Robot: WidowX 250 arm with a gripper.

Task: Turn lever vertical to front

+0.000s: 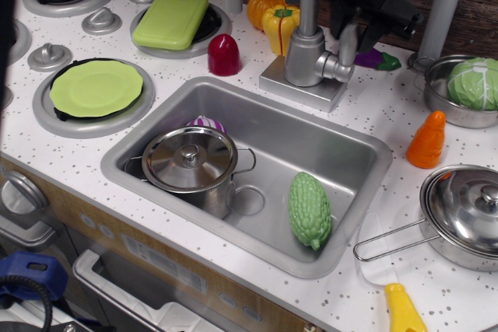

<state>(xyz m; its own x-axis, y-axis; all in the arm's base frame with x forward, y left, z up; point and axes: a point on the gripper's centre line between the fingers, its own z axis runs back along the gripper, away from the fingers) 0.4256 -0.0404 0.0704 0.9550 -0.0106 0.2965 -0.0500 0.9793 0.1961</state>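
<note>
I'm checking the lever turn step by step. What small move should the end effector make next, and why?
Probably a short pull toward the sink, tipping the lever forward. The lever stands roughly upright on the side arm of the tap body, and the end effector sits right at its top. Whether its fingers are closed on the lever is unclear, so it should confirm contact first.

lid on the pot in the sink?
Yes. The steel pot in the sink has its lid seated on top, knob up.

silver-grey lever (348, 42), black gripper (366, 15), white speckled counter (373, 114), green plate (96, 88), orange carrot (427, 141)
</note>
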